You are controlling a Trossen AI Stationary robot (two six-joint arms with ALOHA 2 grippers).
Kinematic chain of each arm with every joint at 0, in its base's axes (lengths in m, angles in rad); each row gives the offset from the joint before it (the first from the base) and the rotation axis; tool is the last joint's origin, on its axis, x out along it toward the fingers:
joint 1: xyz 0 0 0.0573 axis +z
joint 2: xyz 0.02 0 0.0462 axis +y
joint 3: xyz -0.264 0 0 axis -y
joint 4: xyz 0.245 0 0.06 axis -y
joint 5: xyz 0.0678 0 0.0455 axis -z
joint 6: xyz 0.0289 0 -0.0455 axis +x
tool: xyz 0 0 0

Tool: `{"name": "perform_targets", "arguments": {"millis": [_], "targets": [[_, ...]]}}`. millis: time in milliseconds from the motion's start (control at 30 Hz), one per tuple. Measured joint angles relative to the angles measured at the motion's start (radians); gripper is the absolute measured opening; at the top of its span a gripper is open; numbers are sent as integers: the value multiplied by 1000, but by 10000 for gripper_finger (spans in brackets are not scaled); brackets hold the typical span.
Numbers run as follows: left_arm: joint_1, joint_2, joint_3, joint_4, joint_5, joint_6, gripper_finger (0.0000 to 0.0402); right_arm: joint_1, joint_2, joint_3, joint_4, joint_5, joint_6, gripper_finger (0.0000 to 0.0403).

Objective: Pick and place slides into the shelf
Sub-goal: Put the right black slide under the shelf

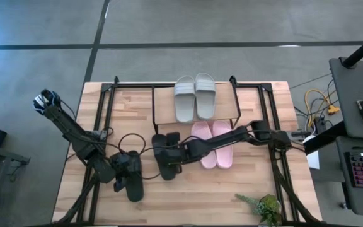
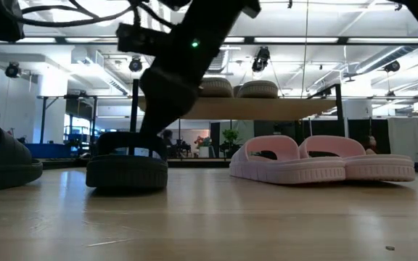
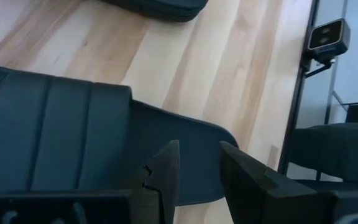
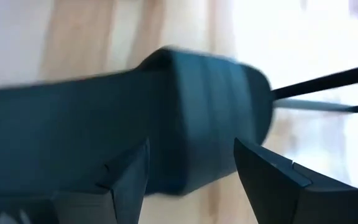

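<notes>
black slide (image 4: 185, 118) between right hand (image 4: 191, 180) fingers | on table (image 1: 232, 189)

Right black slide (image 4: 185, 118) blurred in the right wrist view, heel cut off by the edge. Left black slide (image 2: 2, 163) cropped at the low view's border. Pale slides (image 2: 239, 88) half hidden behind the shelf (image 2: 267, 109) plank. Left end effector (image 1: 123, 171) masking its slide from above.
</notes>
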Motion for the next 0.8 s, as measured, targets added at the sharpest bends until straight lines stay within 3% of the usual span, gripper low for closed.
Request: {"name": "perform_targets", "arguments": {"millis": [333, 467, 700, 800], "targets": [[0, 0, 0, 5, -20, -2, 95, -23, 120, 182, -73, 67, -42, 208], [0, 0, 0, 4, -28, -2, 95, -24, 131, 205, -167, 83, -27, 158], [0, 2, -1, 4, -71, -1, 95, -24, 126, 187, -243, 132, 64, 27], [0, 2, -1, 4, -71, -1, 95, -16, 116, 185, -303, 231, 134, 15]]}}
